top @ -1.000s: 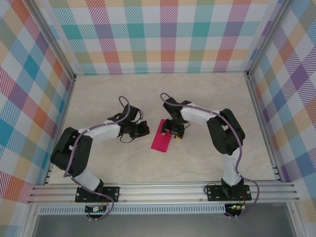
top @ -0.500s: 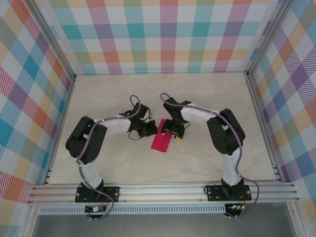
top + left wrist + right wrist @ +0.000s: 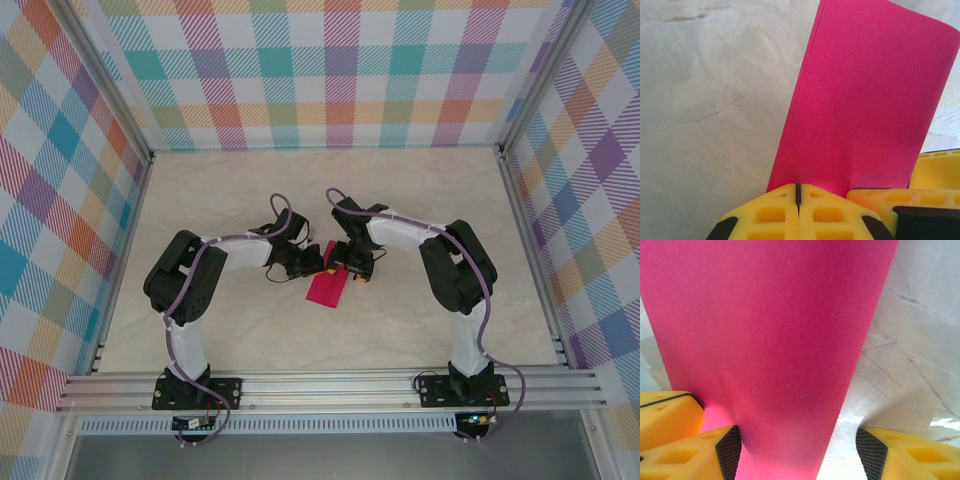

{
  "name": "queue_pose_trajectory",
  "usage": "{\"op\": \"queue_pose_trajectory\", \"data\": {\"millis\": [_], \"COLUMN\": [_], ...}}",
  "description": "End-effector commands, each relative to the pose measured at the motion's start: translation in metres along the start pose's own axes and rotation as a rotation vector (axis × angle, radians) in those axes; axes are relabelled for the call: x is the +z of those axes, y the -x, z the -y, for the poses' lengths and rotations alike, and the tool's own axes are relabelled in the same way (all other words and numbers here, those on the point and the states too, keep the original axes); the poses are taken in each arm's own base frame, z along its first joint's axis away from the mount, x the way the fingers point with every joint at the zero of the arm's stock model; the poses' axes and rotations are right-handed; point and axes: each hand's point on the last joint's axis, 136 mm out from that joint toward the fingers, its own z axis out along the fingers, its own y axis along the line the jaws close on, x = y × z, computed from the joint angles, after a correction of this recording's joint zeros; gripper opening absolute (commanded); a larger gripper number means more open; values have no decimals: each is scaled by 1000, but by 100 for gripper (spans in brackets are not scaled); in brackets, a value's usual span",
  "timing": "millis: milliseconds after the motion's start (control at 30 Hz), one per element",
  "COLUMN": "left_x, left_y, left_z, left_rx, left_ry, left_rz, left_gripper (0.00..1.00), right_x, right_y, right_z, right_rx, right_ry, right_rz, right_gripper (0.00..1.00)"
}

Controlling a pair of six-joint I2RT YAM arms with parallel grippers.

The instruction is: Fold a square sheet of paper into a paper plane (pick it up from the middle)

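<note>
Bright, even light here, I'd say; the square sheet of paper (image 3: 765, 340) blurs close up (glare on the table (image 3: 945, 424)).

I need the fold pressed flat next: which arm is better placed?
Probably left: the left gripper is shut, tips at the pink paper's edge; the right gripper stands open astride it.

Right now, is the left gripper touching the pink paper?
Touching. The left wrist view shows the shut left gripper with its tips planted on the near end of the pink paper, no gap between them.
</note>
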Motion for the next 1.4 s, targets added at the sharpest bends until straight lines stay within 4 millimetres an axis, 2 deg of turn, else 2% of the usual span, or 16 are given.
{"op": "queue_pose_trajectory", "data": {"millis": [0, 133, 267, 400, 533, 700, 767, 833, 933, 1033, 1367], "left_x": [12, 12, 14, 16, 15, 16, 18, 19, 20, 20, 20], "left_y": [-18, -23, -25, -24, -24, -24, -23, -23, -24, -24, -24], "left_z": [-24, -32, -35, -36, -36, -36, -35, -37, -38, -39, -39], "left_rx": [-19, -28, -22, -18, -11, -5, -6, -7, -6, -6, -5], "left_ry": [99, 120, 122, 125, 130, 126, 122, 127, 136, 138, 140], "left_rz": [-42, -43, -41, -43, -44, -46, -48, -51, -56, -57, -62], "left_gripper": [0, 0, 0, 0, 0, 0, 0, 0, 0, 0, 0], "right_x": [40, 24, -10, -36, -48, -63, -61, -57, -49, -40, -13], "right_y": [-15, -7, 3, 6, 4, -5, -9, -11, -12, -11, -15], "right_z": [28, 14, -7, -5, -4, -24, -26, -31, -40, -39, -18], "right_rx": [21, 9, -20, 18, 58, 47, 63, 73, 68, 76, 101], "right_ry": [-82, -16, 118, 220, 354, 561, 605, 653, 685, 682, 594], "right_rz": [-76, -35, 55, 127, 164, 184, 172, 154, 130, 117, 107], "right_gripper": [68, 69, 70, 69, 49, 21, 7, 0, 0, 0, 0]}}
